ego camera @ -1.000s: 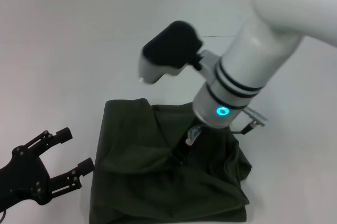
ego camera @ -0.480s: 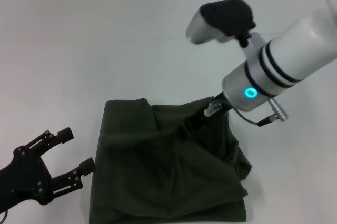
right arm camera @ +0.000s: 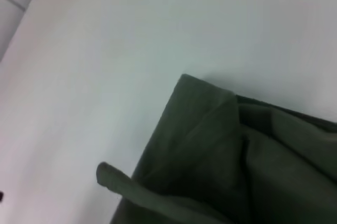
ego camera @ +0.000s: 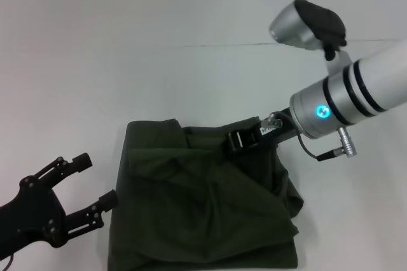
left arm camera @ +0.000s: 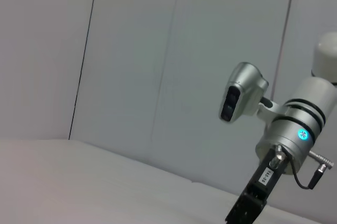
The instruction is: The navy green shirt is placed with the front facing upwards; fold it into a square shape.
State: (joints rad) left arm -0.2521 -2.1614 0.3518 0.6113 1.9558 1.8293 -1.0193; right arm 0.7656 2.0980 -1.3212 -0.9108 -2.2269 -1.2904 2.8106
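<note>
Most folds look done on the shirt (ego camera: 203,201); left gripper (ego camera: 89,182) spread wide beside it, right gripper (ego camera: 238,140) closed on the cloth; next, flatten lumps.

No readable text anywhere. Small white label (ego camera: 266,129) on the right gripper's (ego camera: 236,141) black mount near the wrist, dark print on it, too small to read; same label (left arm camera: 273,163) in the left wrist view, also illegible. Navy green shirt (ego camera: 203,201) lies folded, no lettering or tag showing. Left gripper (ego camera: 86,185) carries no markings that can be made out.
</note>
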